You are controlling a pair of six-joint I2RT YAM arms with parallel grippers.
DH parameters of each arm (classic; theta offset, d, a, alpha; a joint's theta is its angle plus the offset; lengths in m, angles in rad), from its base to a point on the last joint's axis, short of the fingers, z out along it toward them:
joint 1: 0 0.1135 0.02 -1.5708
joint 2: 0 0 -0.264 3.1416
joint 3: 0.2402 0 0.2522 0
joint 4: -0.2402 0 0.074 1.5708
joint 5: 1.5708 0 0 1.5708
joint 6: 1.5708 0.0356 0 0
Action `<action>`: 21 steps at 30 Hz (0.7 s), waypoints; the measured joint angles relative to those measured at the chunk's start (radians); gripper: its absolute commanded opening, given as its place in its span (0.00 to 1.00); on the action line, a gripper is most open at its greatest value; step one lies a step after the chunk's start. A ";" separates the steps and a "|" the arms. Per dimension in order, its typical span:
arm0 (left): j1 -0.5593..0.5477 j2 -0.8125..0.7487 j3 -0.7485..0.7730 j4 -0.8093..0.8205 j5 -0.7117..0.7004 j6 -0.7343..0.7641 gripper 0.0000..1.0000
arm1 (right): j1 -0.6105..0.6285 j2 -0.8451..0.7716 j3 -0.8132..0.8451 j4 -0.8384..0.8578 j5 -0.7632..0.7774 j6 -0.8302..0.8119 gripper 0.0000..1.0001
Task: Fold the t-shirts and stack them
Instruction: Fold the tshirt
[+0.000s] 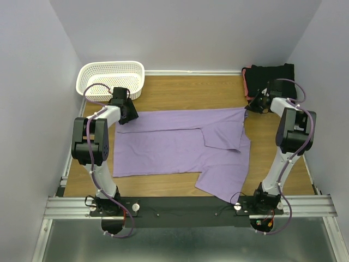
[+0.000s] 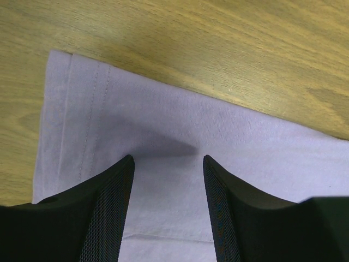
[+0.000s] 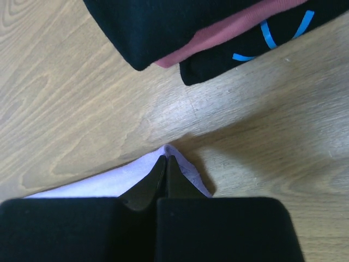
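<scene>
1. The lavender shirt (image 1: pixel 174 147) lies spread flat in the middle of the counter (image 1: pixel 185 90). A flap near its right side is folded over onto the body.
2. The right pincer (image 3: pixel 166 159) is closed on the far right corner of the shirt, with a small peak of cloth nipped between its tips. I think this hold is meant for lifting the corner and carrying it over for a fold.
3. The left pincer (image 2: pixel 168 158) stands open above the shirt's far left corner and grips nothing. Whether its tips touch the cloth I cannot tell. It seems about to open wider.
4. The folded black shirts (image 1: pixel 270 76), one with a coral-red edge (image 3: pixel 218 38), lie just beyond the shirt's far right corner, with bare wood between. The white basket (image 1: pixel 109 84) stands beyond the far left corner.
5. A strip of bare counter runs along the shirt's far edge. Toward the near edge the room above the shirt is free, so a fold in that direction looks safe. A move to the far right could brush the black stack.
</scene>
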 measured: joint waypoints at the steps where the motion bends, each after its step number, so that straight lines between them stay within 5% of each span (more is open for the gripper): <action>1: 0.000 0.000 0.000 0.000 0.000 0.000 0.62 | 0.000 0.000 0.000 0.004 -0.001 0.001 0.07; 9: 0.002 -0.002 0.000 0.005 0.000 0.002 0.68 | -0.003 -0.014 -0.009 0.034 -0.020 -0.012 0.41; 21: -0.035 -0.183 -0.032 -0.005 -0.063 0.013 0.82 | 0.128 -0.525 -0.316 0.019 0.039 -0.039 0.42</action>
